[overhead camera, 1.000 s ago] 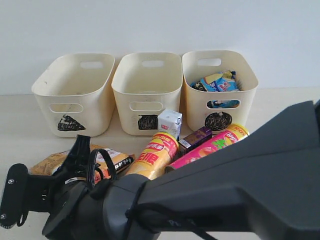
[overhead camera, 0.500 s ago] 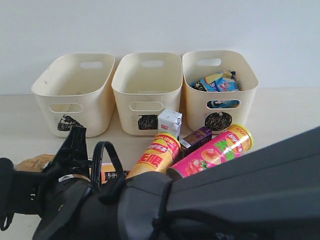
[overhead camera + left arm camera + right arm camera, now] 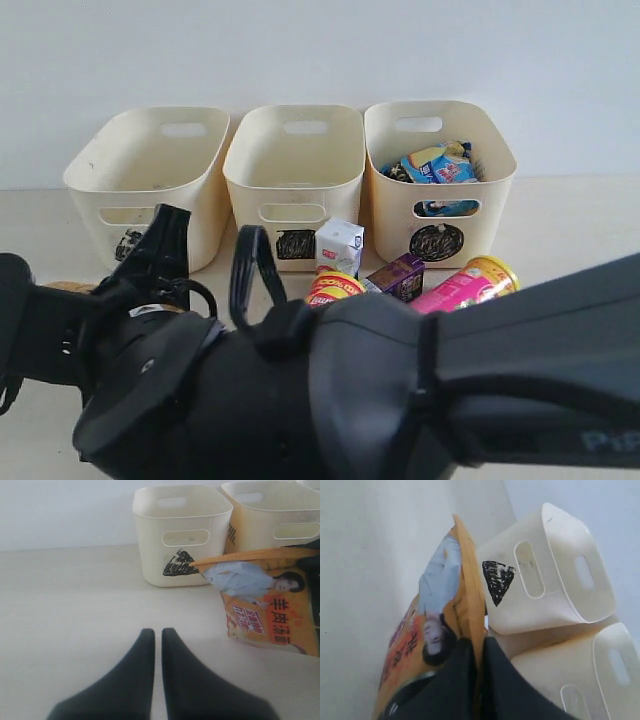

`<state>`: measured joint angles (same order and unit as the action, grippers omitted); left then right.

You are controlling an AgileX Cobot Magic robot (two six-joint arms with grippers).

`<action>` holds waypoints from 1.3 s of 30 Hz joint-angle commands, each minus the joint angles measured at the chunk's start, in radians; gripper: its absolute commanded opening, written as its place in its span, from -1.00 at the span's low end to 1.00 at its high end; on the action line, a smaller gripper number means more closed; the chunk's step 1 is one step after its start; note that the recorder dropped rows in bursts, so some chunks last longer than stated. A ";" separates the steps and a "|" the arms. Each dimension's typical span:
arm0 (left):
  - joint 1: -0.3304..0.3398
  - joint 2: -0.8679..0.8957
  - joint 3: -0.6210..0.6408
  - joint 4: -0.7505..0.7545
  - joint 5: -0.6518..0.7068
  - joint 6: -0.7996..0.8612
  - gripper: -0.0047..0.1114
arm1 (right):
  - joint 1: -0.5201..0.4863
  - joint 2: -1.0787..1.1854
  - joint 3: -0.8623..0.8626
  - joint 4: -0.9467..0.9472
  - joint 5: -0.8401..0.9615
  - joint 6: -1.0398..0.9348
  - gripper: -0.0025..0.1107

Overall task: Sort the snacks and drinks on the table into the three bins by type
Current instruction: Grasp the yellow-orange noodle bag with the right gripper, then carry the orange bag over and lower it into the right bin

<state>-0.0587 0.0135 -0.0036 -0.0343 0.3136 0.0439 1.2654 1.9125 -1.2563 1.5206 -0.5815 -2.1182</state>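
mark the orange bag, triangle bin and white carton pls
orange bag (image 3: 260, 622), left wrist view, printed front face.
triangle bin (image 3: 150, 560), left wrist view, bare front wall near the handle slot.
white carton (image 3: 340, 246), exterior view, front face.

A plain wall shows in all 3 views. In the exterior view it fills the upper part of the picture, whitish with a faint blue-grey cast and evenly lit, and its foot runs as a level line from side to side. In the 2 wrist views it appears as a pale, smooth patch of the same tint.
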 commanded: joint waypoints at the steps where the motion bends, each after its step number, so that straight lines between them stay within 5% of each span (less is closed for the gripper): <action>1: 0.003 -0.008 0.004 -0.008 -0.007 0.001 -0.84 | 0.003 -0.072 0.042 -0.004 -0.016 -0.007 -0.96; 13: 0.003 -0.008 0.004 -0.008 -0.007 0.001 -0.84 | 0.118 -0.169 0.069 -0.020 -0.006 -0.007 -0.96; 25: 0.003 -0.008 0.004 -0.008 -0.007 0.001 -0.84 | 0.127 -0.218 0.069 -0.251 -0.239 -0.007 -0.96; 39: 0.003 -0.008 0.004 -0.008 -0.007 0.001 -0.84 | -0.113 -0.218 0.069 -0.540 -0.405 -0.007 -0.96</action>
<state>-0.0587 0.0135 -0.0036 -0.0343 0.3136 0.0439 1.1875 1.7130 -1.1854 1.0175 -0.9562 -2.1202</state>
